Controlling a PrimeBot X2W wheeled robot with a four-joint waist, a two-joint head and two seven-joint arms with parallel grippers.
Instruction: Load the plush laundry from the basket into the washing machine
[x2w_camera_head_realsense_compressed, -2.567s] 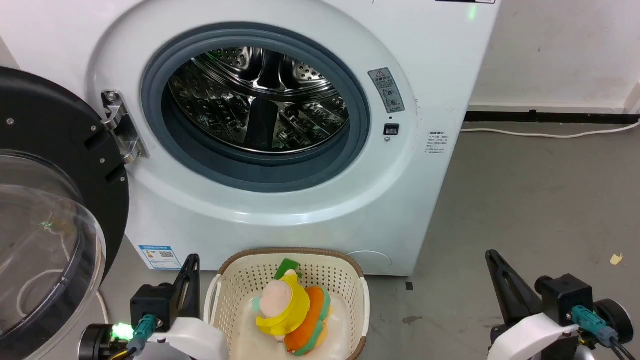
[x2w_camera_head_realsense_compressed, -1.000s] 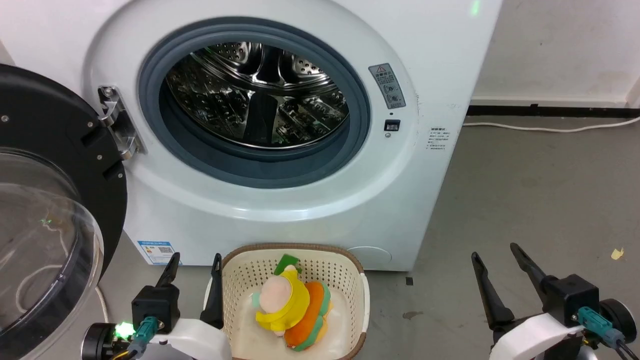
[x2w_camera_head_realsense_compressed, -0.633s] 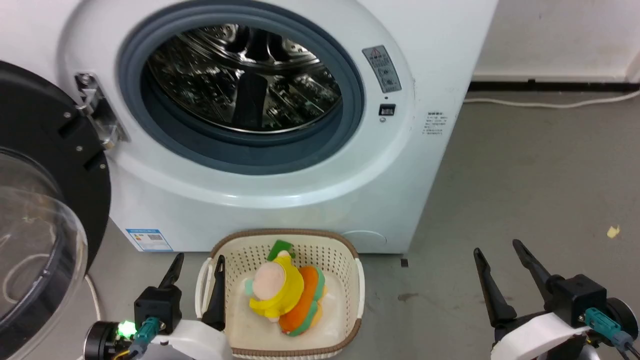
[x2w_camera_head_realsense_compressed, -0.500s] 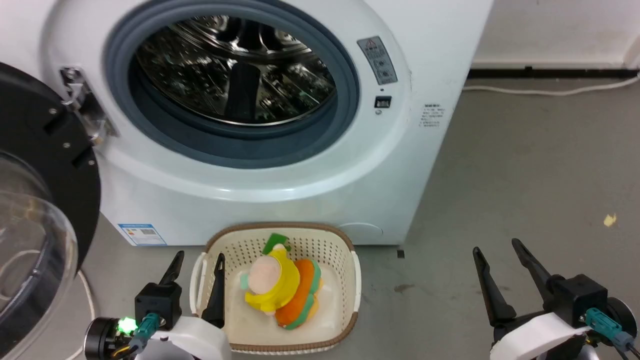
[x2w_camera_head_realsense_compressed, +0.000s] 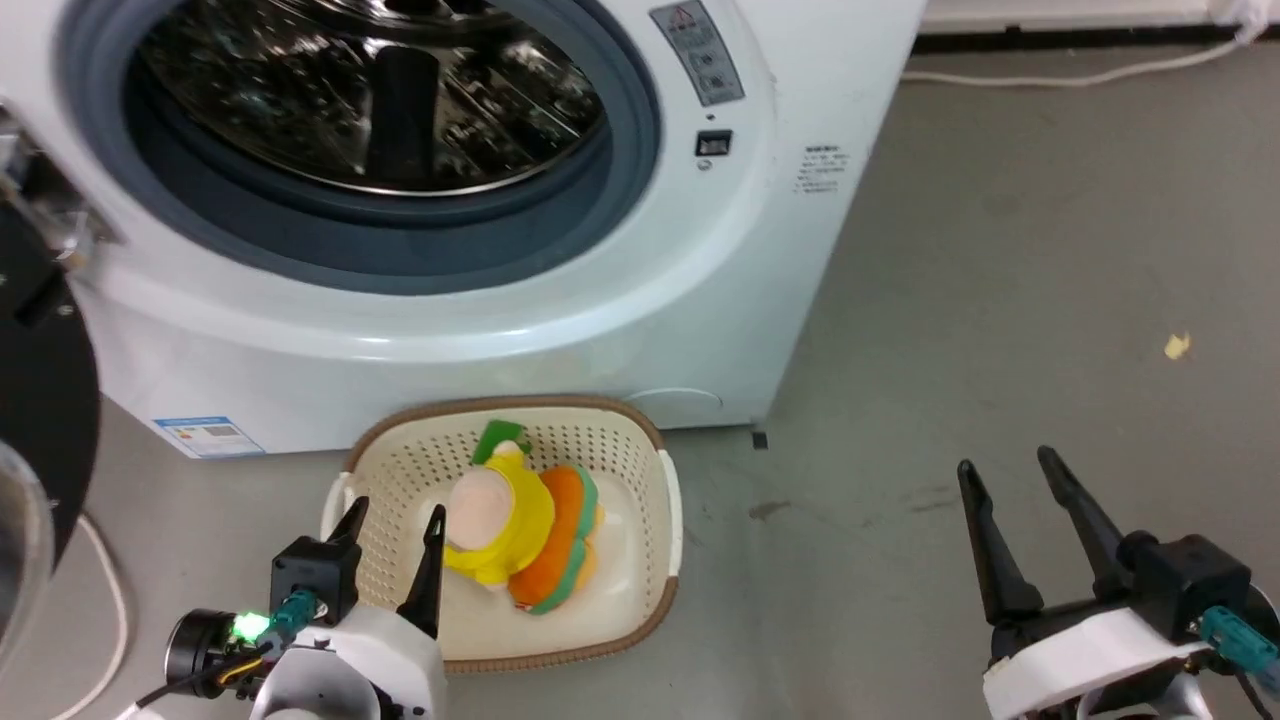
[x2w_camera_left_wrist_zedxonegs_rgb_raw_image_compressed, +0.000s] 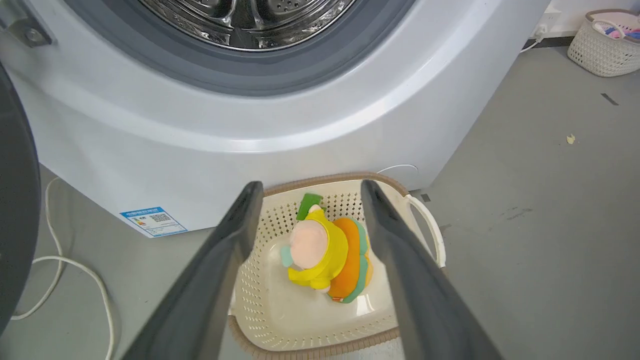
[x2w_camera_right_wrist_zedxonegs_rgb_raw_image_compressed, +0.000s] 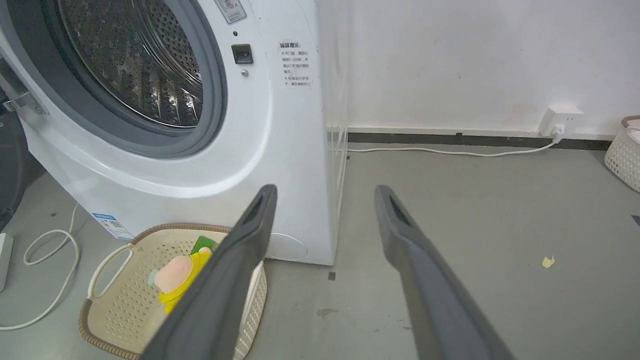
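Observation:
The plush laundry (x2w_camera_head_realsense_compressed: 515, 525), with a peach head, yellow top and orange-and-green stripes, lies in the cream basket (x2w_camera_head_realsense_compressed: 665, 510) on the floor, just in front of the white washing machine (x2w_camera_head_realsense_compressed: 600, 330). The machine's steel drum (x2w_camera_head_realsense_compressed: 370, 90) stands open. My left gripper (x2w_camera_head_realsense_compressed: 395, 510) is open at the basket's near left rim, above and short of the toy. In the left wrist view the plush (x2w_camera_left_wrist_zedxonegs_rgb_raw_image_compressed: 325, 250) sits between and beyond my open left gripper (x2w_camera_left_wrist_zedxonegs_rgb_raw_image_compressed: 310, 186). My right gripper (x2w_camera_head_realsense_compressed: 1005, 462) is open over bare floor to the right; in the right wrist view the basket (x2w_camera_right_wrist_zedxonegs_rgb_raw_image_compressed: 107, 265) lies at the lower left.
The machine's black-rimmed door (x2w_camera_head_realsense_compressed: 40, 400) hangs open at the left. A white cable (x2w_camera_head_realsense_compressed: 100, 560) loops on the floor beneath it. Another cable runs to a wall socket (x2w_camera_right_wrist_zedxonegs_rgb_raw_image_compressed: 560, 117). A second basket (x2w_camera_left_wrist_zedxonegs_rgb_raw_image_compressed: 605, 42) stands far right. A yellow scrap (x2w_camera_head_realsense_compressed: 1177, 346) lies on the grey floor.
The head camera has tilted down, so the machine has slid up in that view. Early on, both grippers opened so that both fingers show. The plush and basket have stayed put.

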